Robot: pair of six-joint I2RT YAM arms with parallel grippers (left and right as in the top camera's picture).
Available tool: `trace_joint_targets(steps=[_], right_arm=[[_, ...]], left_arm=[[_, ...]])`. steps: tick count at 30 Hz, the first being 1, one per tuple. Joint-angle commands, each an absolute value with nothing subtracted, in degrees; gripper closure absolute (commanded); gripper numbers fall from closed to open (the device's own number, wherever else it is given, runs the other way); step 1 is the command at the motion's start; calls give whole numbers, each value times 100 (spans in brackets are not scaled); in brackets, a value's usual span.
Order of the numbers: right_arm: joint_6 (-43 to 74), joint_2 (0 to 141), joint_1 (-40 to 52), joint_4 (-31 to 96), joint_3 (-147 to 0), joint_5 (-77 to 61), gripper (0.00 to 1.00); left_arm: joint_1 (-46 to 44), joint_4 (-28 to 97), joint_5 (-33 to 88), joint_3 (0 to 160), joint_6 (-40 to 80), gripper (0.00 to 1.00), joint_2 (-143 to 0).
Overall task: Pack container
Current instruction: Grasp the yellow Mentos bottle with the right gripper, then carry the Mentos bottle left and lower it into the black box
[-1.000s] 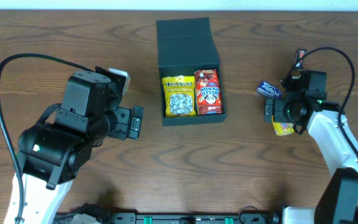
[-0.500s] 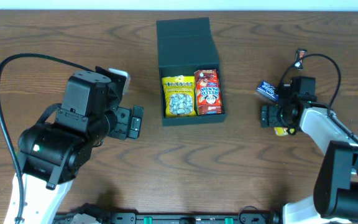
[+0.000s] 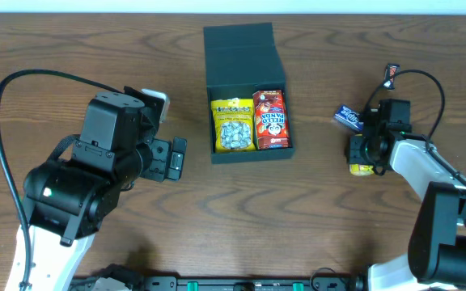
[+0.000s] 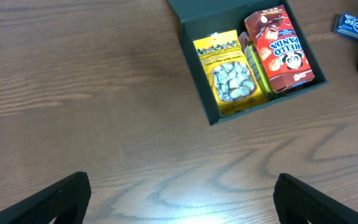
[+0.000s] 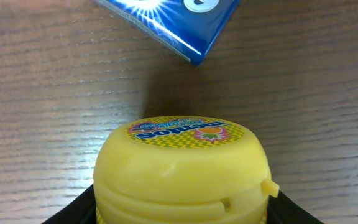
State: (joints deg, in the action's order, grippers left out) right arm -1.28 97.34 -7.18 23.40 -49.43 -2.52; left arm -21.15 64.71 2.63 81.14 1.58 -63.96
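Note:
The container is a matte black box lying open at the middle back of the table, its flap lid folded away. Inside it lie a yellow snack packet and a red Hello Panda box; the left wrist view shows the container with both. My right gripper is down at the right. Its jaws press both sides of a yellow candy tub that stands on the wood. My left gripper hangs open over bare table, left of the container.
A blue gum pack lies just beyond the tub; the right wrist view has the gum pack at its top edge. A small dark packet sits further back right. The left arm's bulk fills the front left.
My right gripper has lowered over the yellow tub and its jaws have narrowed from wide open onto the tub's sides. The left arm has not moved.

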Motion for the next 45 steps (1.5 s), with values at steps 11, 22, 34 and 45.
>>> trace_joint_targets(steps=[11, 22, 34, 45], right_arm=[[213, 9760, -268, 2316, -6504, -2405, 98], [-1892, 9762, 1638, 1712, -7881, -1859, 98], [-4346, 10160, 2506, 1404, -7878, -2169, 99], [-4595, 11008, 2670, 1315, -7881, -2272, 99]], left_arm=[[-2102, 6493, 259, 8193, 126, 5, -6372], [-2102, 6495, 259, 8193, 126, 5, -6372], [-2102, 6495, 259, 8193, 126, 5, -6372], [-2102, 6495, 259, 8193, 126, 4, -6372]])
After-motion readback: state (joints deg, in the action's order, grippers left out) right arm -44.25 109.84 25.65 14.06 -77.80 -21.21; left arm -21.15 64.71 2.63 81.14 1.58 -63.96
